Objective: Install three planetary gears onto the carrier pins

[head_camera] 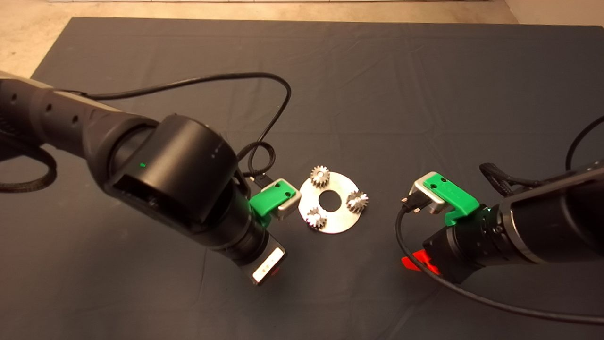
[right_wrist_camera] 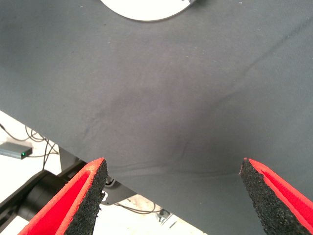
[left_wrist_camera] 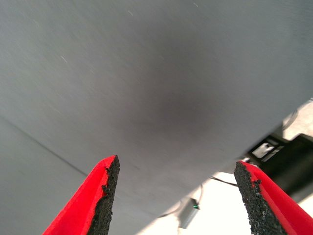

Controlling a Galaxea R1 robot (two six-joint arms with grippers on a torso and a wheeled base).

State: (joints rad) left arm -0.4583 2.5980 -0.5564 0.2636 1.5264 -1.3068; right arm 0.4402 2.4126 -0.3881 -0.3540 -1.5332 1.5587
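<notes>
The round silver disc [head_camera: 342, 222] lies mid-mat with a large centre hole. Three planetary gears sit on it around the hole: one at the far side [head_camera: 320, 176], one at the right [head_camera: 357, 201], one at the near left [head_camera: 316, 218]. Each gear covers a carrier pin, so the pins hardly show. My left gripper [head_camera: 270, 265] hangs just left of the disc, near the front; its fingers [left_wrist_camera: 105, 196] stand open over bare mat. To the right of the disc, my right gripper [head_camera: 419, 262] is open too, and the disc's rim [right_wrist_camera: 146, 12] shows beyond its fingers [right_wrist_camera: 88, 196].
Black cables loop over the mat [head_camera: 377, 94] behind the left arm and trail from the right arm toward the front right. Beyond the mat's front edge the wrist views show floor with cables and a small grey box [right_wrist_camera: 12, 151].
</notes>
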